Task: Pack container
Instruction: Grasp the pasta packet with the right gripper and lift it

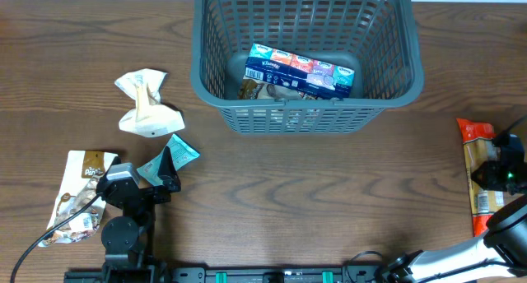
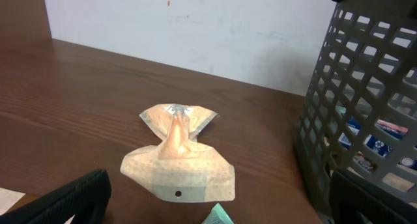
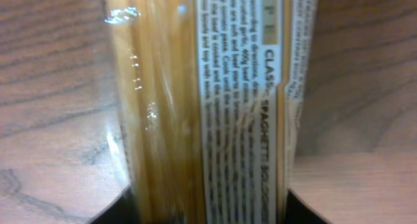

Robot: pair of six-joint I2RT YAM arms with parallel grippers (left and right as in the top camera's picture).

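The dark grey lattice basket (image 1: 387, 69) stands at the back centre and shows at the right of the left wrist view (image 2: 365, 87). It holds a blue tissue pack (image 1: 300, 71) and a brownish packet (image 1: 268, 91). My right gripper (image 1: 502, 172) at the far right is shut on a long spaghetti packet (image 1: 476, 180), which fills the space between its fingers (image 3: 205, 208) and lies low over the table. My left gripper (image 1: 158, 180) is open and empty (image 2: 221, 201). A teal packet (image 1: 171, 158) lies just ahead of it, its corner showing between the fingers (image 2: 218, 216).
A crumpled peach packet (image 1: 146, 104) lies left of the basket, ahead of my left gripper (image 2: 176, 152). A white snack packet (image 1: 78, 197) lies at the front left beside the left arm. A white wall rises behind the table.
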